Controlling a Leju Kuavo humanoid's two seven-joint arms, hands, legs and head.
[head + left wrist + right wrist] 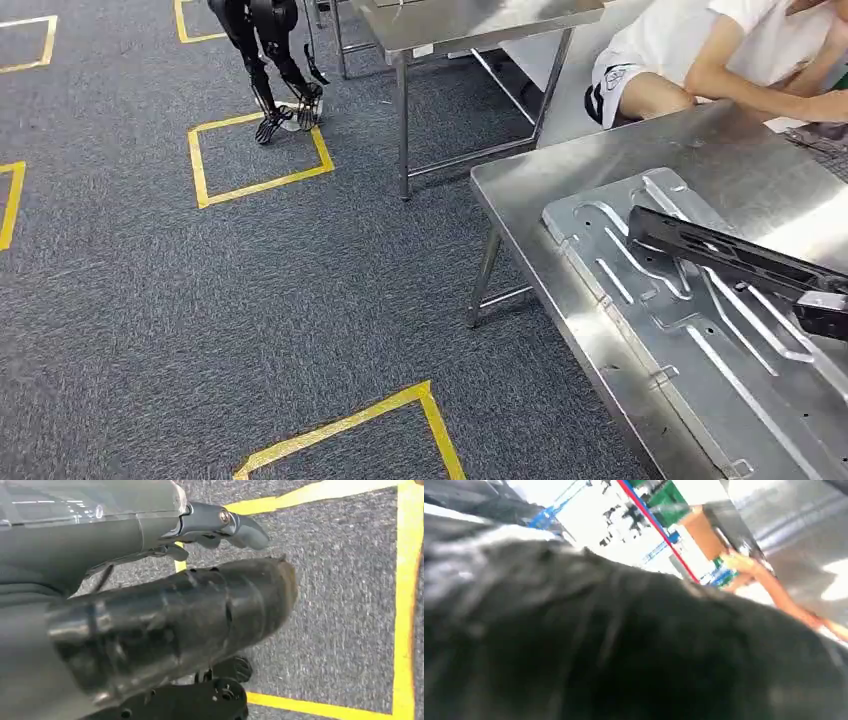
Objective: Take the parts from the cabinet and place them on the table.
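So the steel table (560, 190) is the big thing here, sitting on grey carpet (120, 330) marked with yellow tape squares (260, 150). A stamped metal panel (700, 360) lies flat on the table, taking up most of the top near the robot's side. Across that panel, toward the table's right end, there's a long black part (730, 258) lying at an angle and running off the picture edge, so I can't make out what's holding its far end.

Beyond the table's far edge a person in a white shirt (700, 45) leans over with an arm resting on the top. A second steel table (470, 30) stands further back from the main table, and another robot's dark legs (275, 70) stand on the carpet well off to the left of that.

Left hand (165, 620): it hangs over the carpet, fingers curled in with nothing in them. Right hand (624, 650): just a dark blur up close, honestly can't tell how the fingers lie.
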